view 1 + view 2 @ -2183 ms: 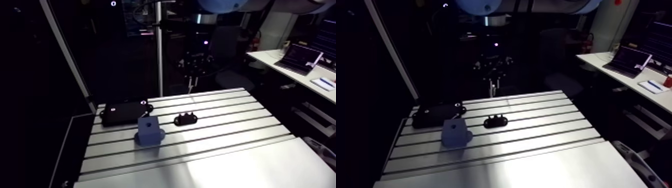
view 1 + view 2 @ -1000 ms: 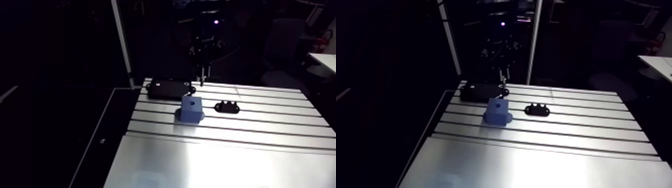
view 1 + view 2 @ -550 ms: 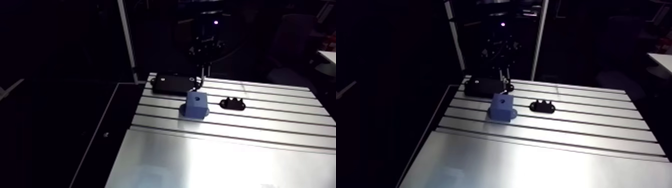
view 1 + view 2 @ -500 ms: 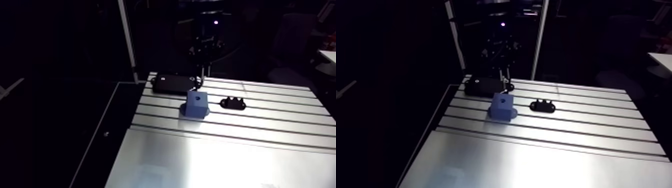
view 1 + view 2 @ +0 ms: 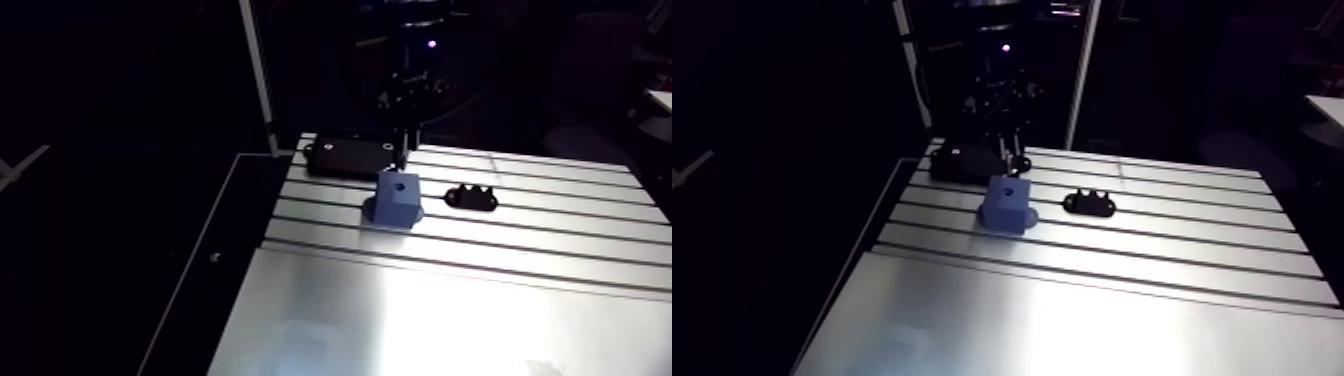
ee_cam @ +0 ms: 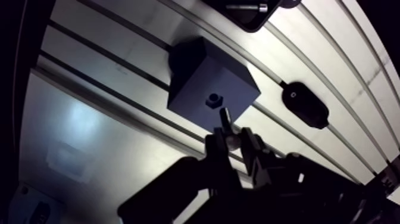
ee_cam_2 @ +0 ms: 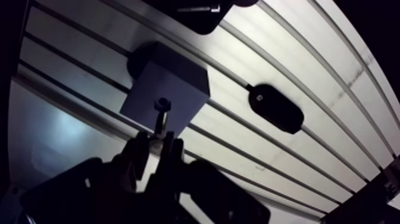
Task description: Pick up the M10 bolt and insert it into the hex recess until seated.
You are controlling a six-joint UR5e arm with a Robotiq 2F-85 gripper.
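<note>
gripper [image 6: 233, 140]: clamped on m10 bolt [image 6: 224, 118], apparently just above blue block [image 6: 199, 74]; step: alignment; next: centre over hex recess [image 6: 212, 100], then descend.

A dark M10 bolt [image 6: 224, 121] is clamped at its upper end between the two fingers of the pincer [image 6: 232, 140], its shank pointing down at a blue block [image 6: 199, 74]. The block stands upright on the slotted table [image 5: 520, 250]. The bolt's tip hangs close to the small hex recess [image 6: 212, 100] in the block's top face, not yet seated.
</note>
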